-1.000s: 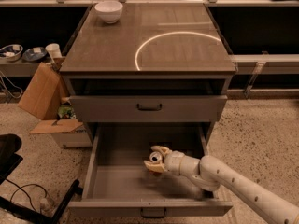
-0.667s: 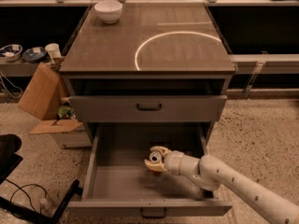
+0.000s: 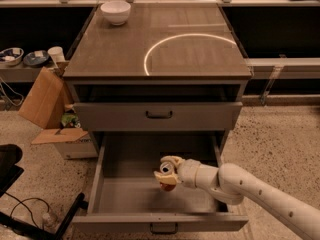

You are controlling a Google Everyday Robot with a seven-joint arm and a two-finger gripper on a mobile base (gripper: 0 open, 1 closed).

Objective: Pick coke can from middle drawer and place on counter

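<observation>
Now the pincer [image 3: 168, 175] is pinching the can [image 3: 168, 187] down inside the open drawer [image 3: 125, 196], so the pick is underway, and next it's needing a clean lift to the counter [image 3: 115, 49].

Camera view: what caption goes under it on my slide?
Robot's gripper grips the small red coke can inside the open grey middle drawer, below the grey-brown counter.
</observation>
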